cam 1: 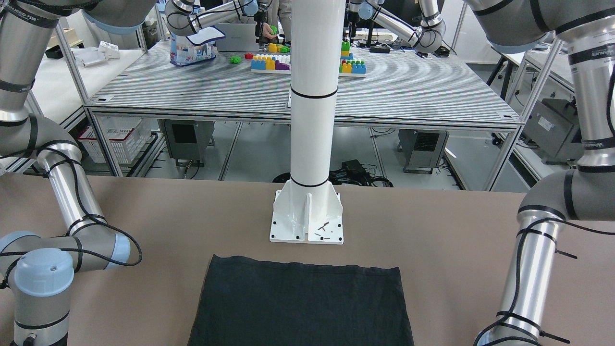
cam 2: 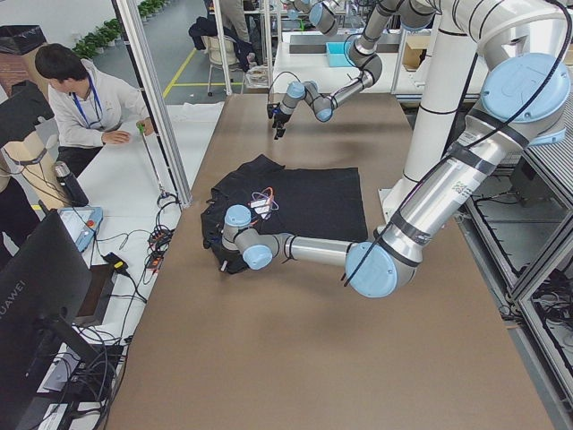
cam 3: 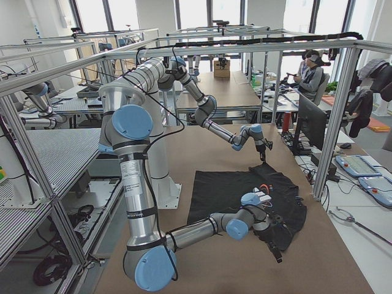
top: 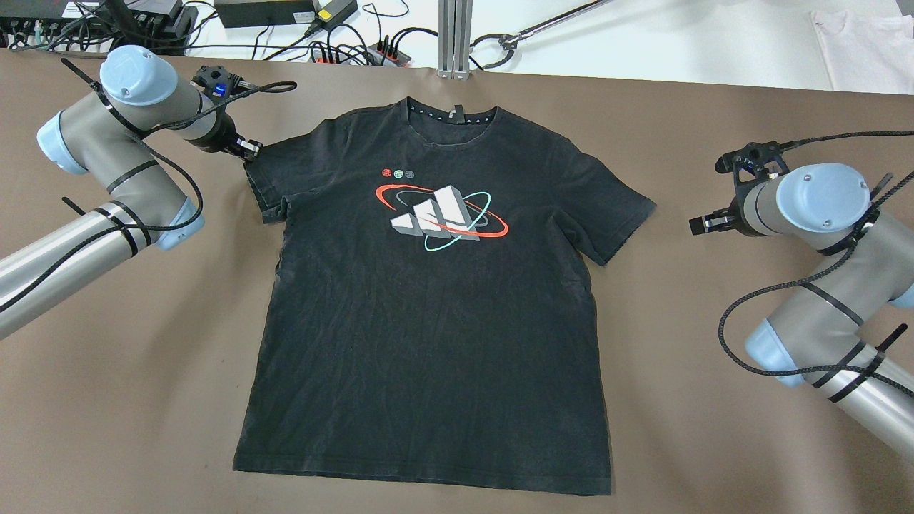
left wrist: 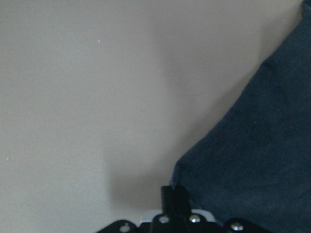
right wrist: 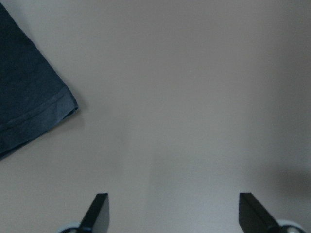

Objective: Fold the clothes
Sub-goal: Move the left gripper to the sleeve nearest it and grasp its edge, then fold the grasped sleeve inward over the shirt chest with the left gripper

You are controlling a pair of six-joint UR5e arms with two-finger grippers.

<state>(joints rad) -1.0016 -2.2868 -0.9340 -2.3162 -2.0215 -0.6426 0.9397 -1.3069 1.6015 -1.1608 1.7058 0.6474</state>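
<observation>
The clothes are one black T-shirt (top: 428, 300) with a red, white and teal print on the chest. It lies flat, face up, in the middle of the brown table, collar at the far side. Its hem end shows in the front-facing view (cam 1: 302, 302). My left gripper (top: 246, 148) is at the tip of the shirt's left-hand sleeve. In the left wrist view its fingers (left wrist: 175, 201) are together on the sleeve's edge (left wrist: 252, 145). My right gripper (top: 703, 223) is open and empty, above bare table beside the other sleeve (right wrist: 29, 97).
A white pole on a base plate (cam 1: 307, 226) stands at the robot's side of the table. Cables and power strips (top: 343, 43) and a metal post (top: 455, 36) line the far edge. An operator (cam 2: 81, 98) sits beyond it.
</observation>
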